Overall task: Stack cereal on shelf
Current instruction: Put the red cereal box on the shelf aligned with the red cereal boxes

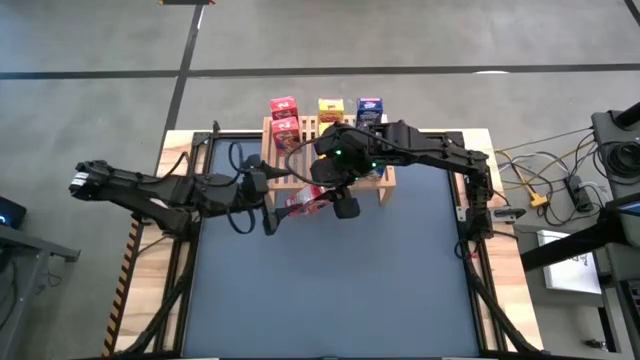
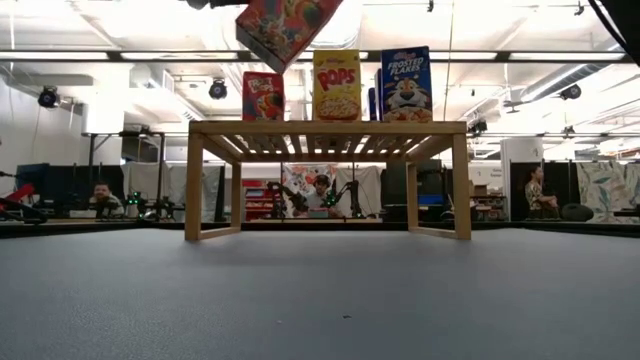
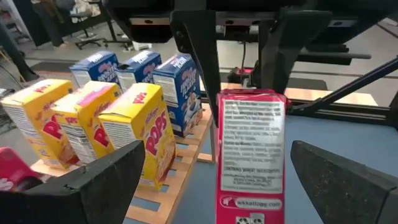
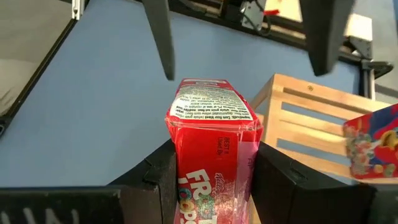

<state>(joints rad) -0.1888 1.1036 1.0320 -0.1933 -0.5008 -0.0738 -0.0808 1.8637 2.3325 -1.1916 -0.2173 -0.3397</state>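
- Right gripper: fingers pinching a small red cardboard cereal box, lifted just before the light slatted wooden shelf.
- Left gripper: fingers spread, flanking that box without contact.
- Yellow boxes and blue boxes: upright on the shelf.

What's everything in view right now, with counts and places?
Shelf: one, light wood, far side of table.
Red boxes: three; two on shelf's left end, one held in front of shelf.
Yellow boxes: three, shelf's middle.
Blue boxes: three, shelf's right end.
Table: one, blue-grey top.
People: three, in the room behind.
Left gripper: open, beside the held red box.
Right gripper: shut on that red box.
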